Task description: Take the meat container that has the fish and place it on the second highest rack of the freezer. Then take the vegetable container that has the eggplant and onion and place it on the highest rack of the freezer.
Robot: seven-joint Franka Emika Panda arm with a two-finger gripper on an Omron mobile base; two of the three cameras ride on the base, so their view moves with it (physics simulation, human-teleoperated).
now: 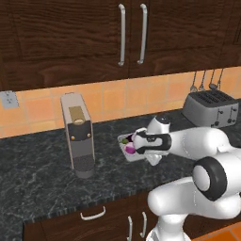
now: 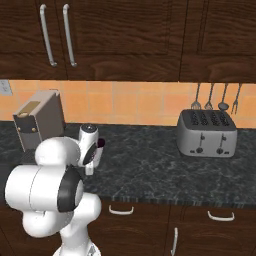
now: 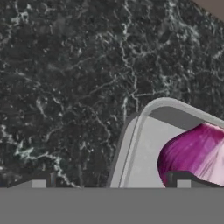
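Observation:
The vegetable container (image 1: 121,142), a shallow white tray, lies on the dark stone counter (image 1: 37,169) in front of the arm. In it I see a purple onion (image 1: 128,149) and a greenish piece (image 1: 125,140) beside it. My gripper (image 1: 135,146) hangs right over the tray's right side. In the hand view the tray's rounded corner rim (image 3: 131,144) runs up between my two fingertips (image 3: 39,183), with the onion (image 3: 197,153) by the right one. The gripper (image 3: 111,183) is open, straddling the rim. The fish container and the freezer are out of view.
A tall coffee machine (image 1: 77,134) stands left of the tray. A silver toaster (image 2: 206,132) sits at the right against the tiled wall, with utensils (image 2: 215,102) hung above it. Dark wall cabinets (image 1: 132,33) overhang the counter; drawers (image 1: 92,215) lie below its front edge.

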